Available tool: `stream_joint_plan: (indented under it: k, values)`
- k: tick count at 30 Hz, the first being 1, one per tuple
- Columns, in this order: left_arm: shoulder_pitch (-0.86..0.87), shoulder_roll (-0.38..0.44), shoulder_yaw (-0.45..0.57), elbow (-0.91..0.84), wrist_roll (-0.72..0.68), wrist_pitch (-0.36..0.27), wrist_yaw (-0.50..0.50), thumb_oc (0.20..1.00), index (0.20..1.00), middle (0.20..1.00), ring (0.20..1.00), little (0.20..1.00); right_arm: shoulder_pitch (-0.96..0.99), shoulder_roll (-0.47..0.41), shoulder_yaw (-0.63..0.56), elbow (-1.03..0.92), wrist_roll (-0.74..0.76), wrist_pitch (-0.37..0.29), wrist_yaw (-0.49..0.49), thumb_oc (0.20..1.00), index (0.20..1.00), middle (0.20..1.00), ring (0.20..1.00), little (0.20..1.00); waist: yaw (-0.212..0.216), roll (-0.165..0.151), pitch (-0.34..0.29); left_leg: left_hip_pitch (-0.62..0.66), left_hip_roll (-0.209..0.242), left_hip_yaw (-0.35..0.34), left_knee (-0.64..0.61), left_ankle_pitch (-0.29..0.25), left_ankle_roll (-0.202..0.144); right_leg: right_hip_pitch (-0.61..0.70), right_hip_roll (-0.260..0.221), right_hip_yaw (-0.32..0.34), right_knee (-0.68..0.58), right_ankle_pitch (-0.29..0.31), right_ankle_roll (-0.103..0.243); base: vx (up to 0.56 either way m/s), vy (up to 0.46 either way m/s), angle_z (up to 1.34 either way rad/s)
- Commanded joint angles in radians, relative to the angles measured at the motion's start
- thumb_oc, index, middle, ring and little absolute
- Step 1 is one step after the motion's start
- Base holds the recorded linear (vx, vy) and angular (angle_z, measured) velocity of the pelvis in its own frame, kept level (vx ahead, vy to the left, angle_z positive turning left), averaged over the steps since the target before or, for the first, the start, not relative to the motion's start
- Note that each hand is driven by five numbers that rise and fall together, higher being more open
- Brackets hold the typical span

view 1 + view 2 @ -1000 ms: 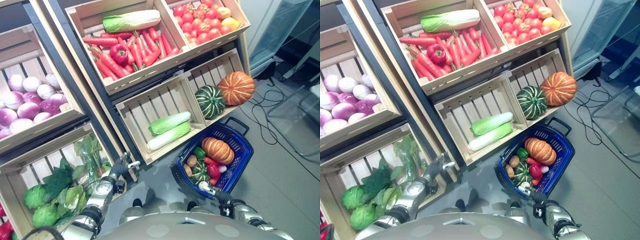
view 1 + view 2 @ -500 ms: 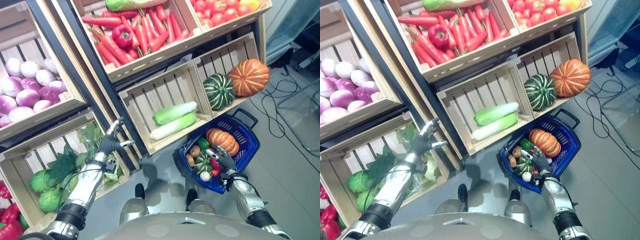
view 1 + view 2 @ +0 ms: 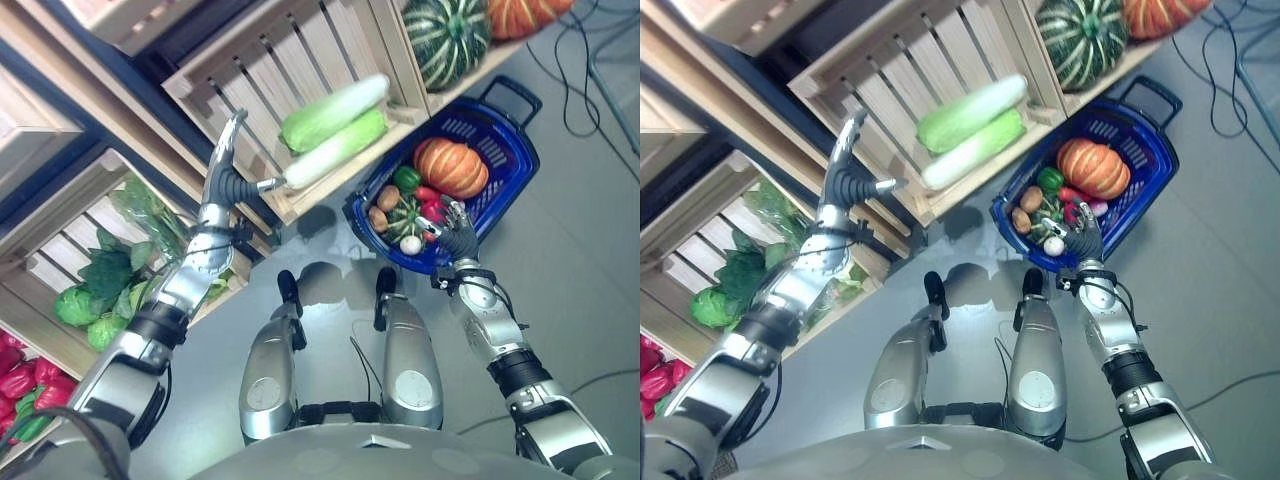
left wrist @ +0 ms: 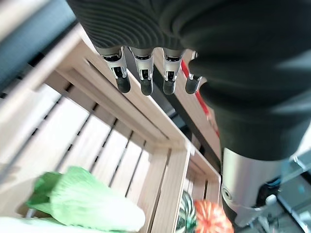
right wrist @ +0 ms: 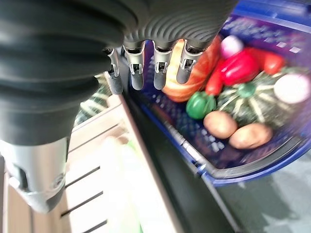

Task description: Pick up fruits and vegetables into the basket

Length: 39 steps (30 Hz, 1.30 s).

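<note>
A: Progress check — the blue basket (image 3: 497,140) sits on the floor in front of the lower crates and is already well stocked: an orange pumpkin (image 3: 451,166), a small striped green squash (image 3: 404,215), a green pepper (image 3: 405,178), red peppers (image 3: 432,203), two brown potatoes (image 3: 379,208) and a white onion (image 3: 410,243).

B: So mostly loaded. What's left on the shelves?

A: Two pale green cabbages (image 3: 333,127) in the middle crate (image 3: 262,80), leafy greens (image 3: 98,285) in the lower left crate, a big striped squash (image 3: 449,32) in the crate beyond the basket.

B: Hands?

A: Left robot hand (image 3: 227,167) is raised in front of the cabbage crate, fingers straight, thumb out, holding nothing. Right robot hand (image 3: 459,236) hovers at the basket's near rim, fingers extended, also empty.

B: Judgement?

A: Several items done; next pick likely a cabbage — long, smooth, probably needs a wide grasp.
</note>
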Motion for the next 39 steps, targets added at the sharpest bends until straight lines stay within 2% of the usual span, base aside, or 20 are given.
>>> stream_joint_plan:
  k: [1, 12, 16, 17, 19, 21, 23, 28, 39]
  values:
    - [-0.073, 0.024, 0.003, 0.007, 0.022, 0.016, 0.056, 1.0, 1.0, 1.0, 1.0, 1.0, 0.008, -0.046, 0.016, -0.1, -0.032, -0.008, -0.019, 1.0, 1.0, 1.0, 1.0, 1.0, -0.048, 0.009, -0.015, -0.039, 0.01, 0.022, 0.141, -0.121, 0.002, -0.043, 0.038, 0.009, 0.061, -0.044, 0.0, -0.02, 0.018, -0.19]
    - [-0.283, 0.024, -0.005, 0.16, -0.031, 0.125, 0.146, 1.0, 1.0, 1.0, 1.0, 1.0, -0.021, -0.101, 0.035, -0.133, -0.082, 0.02, 0.012, 1.0, 1.0, 1.0, 1.0, 1.0, -0.119, 0.015, -0.009, -0.192, 0.028, 0.084, 0.229, -0.139, -0.005, -0.228, 0.065, 0.06, 0.136, -0.056, -0.015, 0.01, 0.002, -0.16]
    - [-0.36, 0.02, 0.016, 0.249, -0.065, 0.182, 0.18, 1.0, 1.0, 1.0, 1.0, 1.0, -0.013, -0.126, 0.041, -0.148, -0.095, 0.033, 0.05, 1.0, 1.0, 1.0, 1.0, 1.0, -0.15, 0.01, -0.009, -0.238, 0.039, 0.103, 0.261, -0.149, -0.009, -0.286, 0.067, 0.079, 0.158, -0.059, -0.018, 0.04, 0.019, -0.15]
    - [-0.372, 0.018, 0.019, 0.274, -0.07, 0.186, 0.183, 1.0, 1.0, 1.0, 1.0, 1.0, -0.005, -0.13, 0.042, -0.149, -0.096, 0.036, 0.058, 1.0, 1.0, 1.0, 1.0, 1.0, -0.158, 0.007, -0.009, -0.231, 0.038, 0.095, 0.277, -0.179, -0.02, -0.28, 0.066, 0.087, 0.175, -0.091, -0.01, 0.1, 0.02, -0.06]
    - [-0.402, 0.022, 0.024, 0.31, -0.058, 0.202, 0.195, 1.0, 1.0, 1.0, 1.0, 1.0, 0.002, -0.139, 0.045, -0.152, -0.102, 0.032, 0.064, 1.0, 1.0, 1.0, 1.0, 1.0, -0.169, 0.005, -0.009, -0.248, 0.042, 0.101, 0.282, -0.179, -0.023, -0.298, 0.069, 0.093, 0.175, -0.089, -0.01, 0.05, 0.009, -0.03]
    - [-0.447, 0.032, 0.027, 0.353, -0.09, 0.255, 0.217, 1.0, 1.0, 1.0, 1.0, 1.0, 0.012, -0.151, 0.05, -0.164, -0.093, 0.039, 0.071, 1.0, 1.0, 1.0, 1.0, 1.0, -0.185, 0.0, -0.009, -0.276, 0.049, 0.11, 0.29, -0.179, -0.027, -0.329, 0.076, 0.102, 0.174, -0.084, -0.011, 0.02, -0.007, -0.15]
    - [-0.487, 0.046, 0.034, 0.409, -0.102, 0.273, 0.238, 1.0, 1.0, 1.0, 1.0, 1.0, 0.018, -0.156, 0.059, -0.164, -0.088, 0.03, 0.071, 1.0, 1.0, 1.0, 1.0, 1.0, -0.197, -0.005, -0.009, -0.297, 0.053, 0.114, 0.296, -0.178, -0.031, -0.349, 0.081, 0.11, 0.172, -0.08, -0.013, 0.01, -0.008, -0.1]
    - [-0.558, 0.086, 0.04, 0.501, -0.118, 0.323, 0.27, 1.0, 1.0, 1.0, 1.0, 1.0, 0.038, -0.167, 0.063, -0.17, -0.071, 0.021, 0.072, 1.0, 1.0, 1.0, 1.0, 1.0, -0.221, -0.015, -0.009, -0.337, 0.06, 0.119, 0.31, -0.18, -0.038, -0.391, 0.092, 0.127, 0.172, -0.072, -0.014, 0.02, -0.002, -0.08]
    - [-0.651, 0.134, 0.018, 0.648, -0.185, 0.425, 0.257, 1.0, 1.0, 1.0, 1.0, 1.0, 0.04, -0.169, 0.075, -0.154, -0.004, 0.012, 0.072, 1.0, 1.0, 1.0, 1.0, 1.0, -0.24, -0.027, -0.009, -0.41, 0.066, 0.122, 0.342, -0.189, -0.04, -0.458, 0.105, 0.146, 0.173, -0.061, -0.015, 0.0, -0.002, -0.01]
